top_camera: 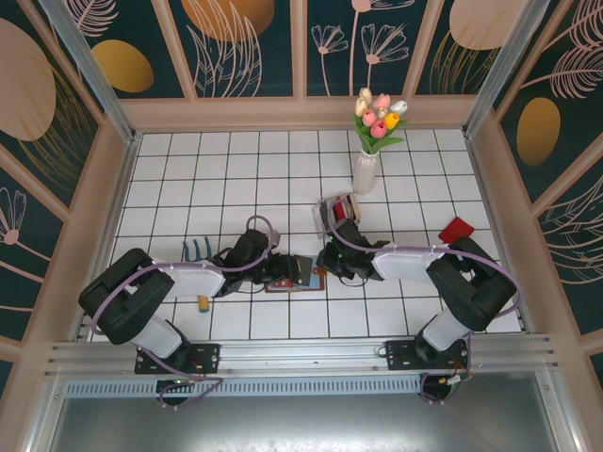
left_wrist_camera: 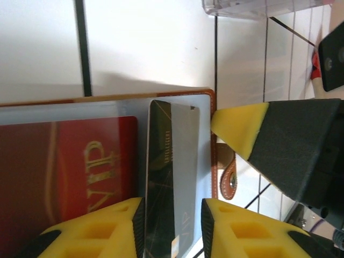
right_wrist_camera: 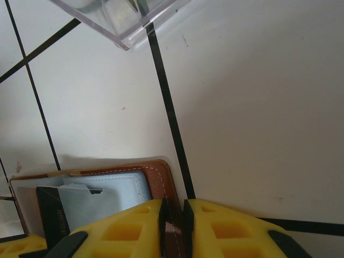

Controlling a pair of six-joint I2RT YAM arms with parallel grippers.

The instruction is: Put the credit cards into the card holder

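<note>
The card holder point(top_camera: 307, 280) lies open on the tiles, a brown wallet with grey inner pockets point(left_wrist_camera: 204, 123). A red "VIP" credit card point(left_wrist_camera: 80, 172) sits in its left pocket. A dark credit card point(left_wrist_camera: 160, 177) stands in the pocket beside it, part of it behind clear film. My left gripper point(left_wrist_camera: 172, 228) is open, its yellow fingers either side of the dark card. My right gripper point(right_wrist_camera: 173, 220) is partly open around the card holder's brown edge point(right_wrist_camera: 158, 174). In the top view the left gripper point(top_camera: 285, 270) and the right gripper point(top_camera: 325, 268) meet over the card holder.
A clear plastic box point(top_camera: 332, 215) stands just beyond the wallet, its corner point(right_wrist_camera: 118, 21) close to my right gripper. A vase of tulips point(top_camera: 369, 160) is behind it. A red flat piece point(top_camera: 455, 229) lies at the right, a teal toy rake point(top_camera: 196, 250) at the left.
</note>
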